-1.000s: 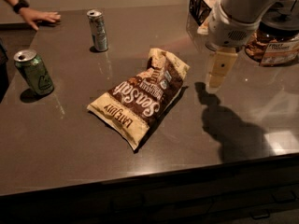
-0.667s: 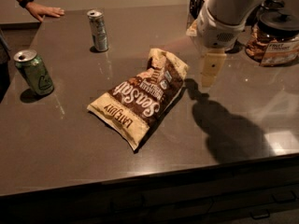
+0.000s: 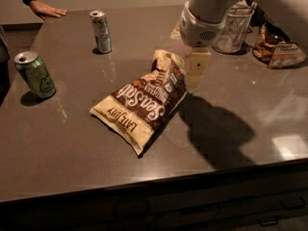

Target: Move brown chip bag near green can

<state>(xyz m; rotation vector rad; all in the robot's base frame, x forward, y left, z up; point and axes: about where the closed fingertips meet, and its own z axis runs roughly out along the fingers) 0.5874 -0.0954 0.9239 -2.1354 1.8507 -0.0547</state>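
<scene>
Since the table [image 3: 72, 148] is a wide, dark, glossy slab, a flat package should slide on it easily, and that bears on how the brown chip bag [image 3: 144, 105] will behave. It lies flat across the middle of the table on a slant. One cream-tan end points toward the front edge, and the other end, crumpled and raised, points toward the back right corner. I judge it light, soft and crackly, full of air and fragile chips, with slick film that gives way under pressure. A pinch on the puffed middle would likely slip or crush the contents, so the raised, crimped far end looks the better hold, and the bag may swing or sag when lifted.

The robot's arm [image 3: 207, 8] comes down from the back edge, right of centre. Its gripper [image 3: 197, 73] hangs just beside that raised end, on the side toward the right edge. It is open; whether it touches the bag cannot be told.

The green can [image 3: 36, 76] stands upright near the left edge, well apart from the bag. A slimmer silver can [image 3: 101, 31] stands toward the back left corner.

White lettering on the bag's dark middle reads "Sea Salt", upside down from this side, and the near tan end reads "LATE JULY". The green can bears a pale emblem I cannot read.
</scene>
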